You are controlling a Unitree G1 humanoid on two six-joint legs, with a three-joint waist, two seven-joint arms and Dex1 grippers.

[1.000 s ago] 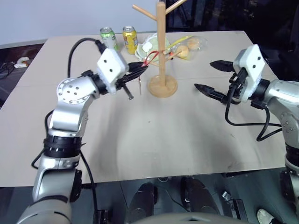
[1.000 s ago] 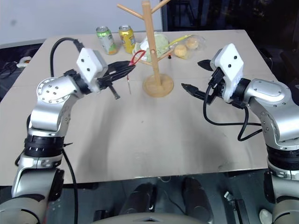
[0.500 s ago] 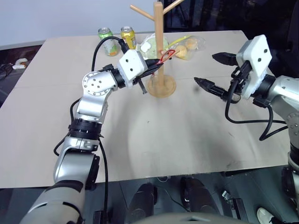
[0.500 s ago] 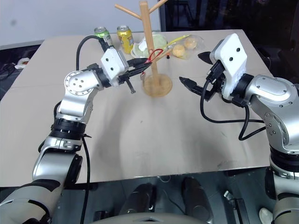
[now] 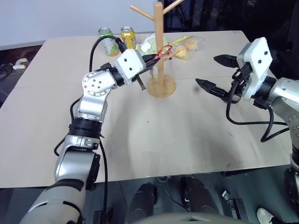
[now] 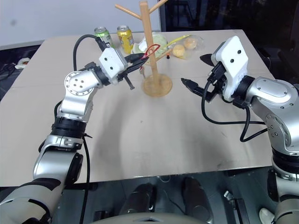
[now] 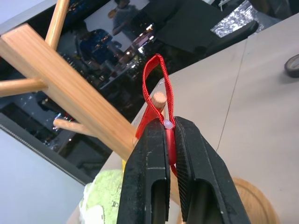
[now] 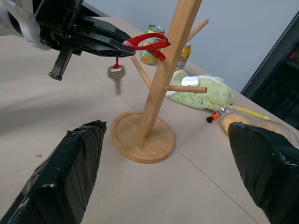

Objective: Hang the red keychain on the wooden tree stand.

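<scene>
Left gripper (image 7: 169, 140) pinching red loop keychain (image 8: 147, 41) with silver key dangling, loop touching peg of tall light-wood tree stand (image 5: 160, 51) at table's 12 o'clock. Right gripper (image 5: 216, 74) hovering spread wide at stand's 3 o'clock.

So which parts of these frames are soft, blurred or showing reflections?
Right wrist view: the small silver key hanging under the red keychain is smeared, and the right gripper's black fingers are soft. Left wrist view: the dark glossy panel behind the wooden tree stand carries reflections. Eye views: soft shadows on the tan table.
</scene>
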